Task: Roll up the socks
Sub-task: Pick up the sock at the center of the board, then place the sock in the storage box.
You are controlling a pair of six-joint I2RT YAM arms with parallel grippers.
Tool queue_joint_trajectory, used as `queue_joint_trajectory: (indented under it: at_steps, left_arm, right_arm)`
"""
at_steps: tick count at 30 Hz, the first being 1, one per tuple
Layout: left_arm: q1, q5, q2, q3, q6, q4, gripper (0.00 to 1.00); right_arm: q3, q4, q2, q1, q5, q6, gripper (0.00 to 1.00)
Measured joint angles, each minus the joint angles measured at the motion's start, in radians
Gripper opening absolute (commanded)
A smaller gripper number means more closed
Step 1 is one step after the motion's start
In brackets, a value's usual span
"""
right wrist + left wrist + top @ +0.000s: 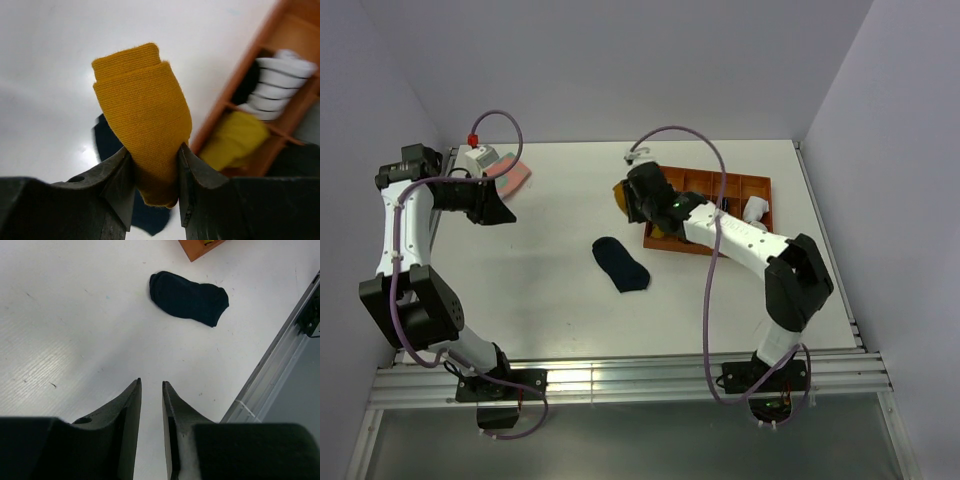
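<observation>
No readable text in any view.
No lettering, label, brand mark or number is legible: the table (560,310), the orange tray (752,186), the navy sock (621,265) and the mustard sock (145,115) are all plain, and any marking on the arm housings is too small to tell.

You are working in a robotics lab cell, not a home. The white desk (560,310) is boxed in by plain pale walls (620,60) on three sides. An aluminium rail (640,372) runs along its near edge, where the left arm (400,230) and right arm (735,235) are bolted, each trailing a looped purple cable (708,300). Ordinary laundry sits on this bench setup: a navy sock (621,265) on the desk, rolled socks (277,82) in an orange compartment tray (745,178).
</observation>
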Motion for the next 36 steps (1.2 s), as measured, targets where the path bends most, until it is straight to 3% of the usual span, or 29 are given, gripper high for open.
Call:
queue_joint_trajectory:
  at_steps: [8, 12, 18, 27, 36]
  left_arm:
    - [0.000, 0.021, -0.027, 0.000, -0.001, -0.002, 0.31]
    - [0.000, 0.026, -0.029, 0.000, 0.000, -0.002, 0.30]
    - [0.000, 0.036, -0.029, 0.000, 0.003, -0.006, 0.30]
    - [0.000, 0.055, -0.029, 0.000, 0.006, -0.009, 0.30]
    - [0.000, 0.055, -0.029, -0.002, 0.007, -0.005, 0.30]
  right_arm:
    - [0.109, -0.071, 0.006, -0.220, 0.163, -0.001, 0.00]
    - [0.219, -0.075, 0.075, -0.273, 0.262, -0.017, 0.00]
    - [0.428, -0.105, 0.288, -0.295, 0.393, -0.062, 0.00]
    - [0.726, -0.196, 0.580, -0.303, 0.460, -0.133, 0.00]
    - [0.746, -0.214, 0.622, -0.304, 0.439, -0.211, 0.00]
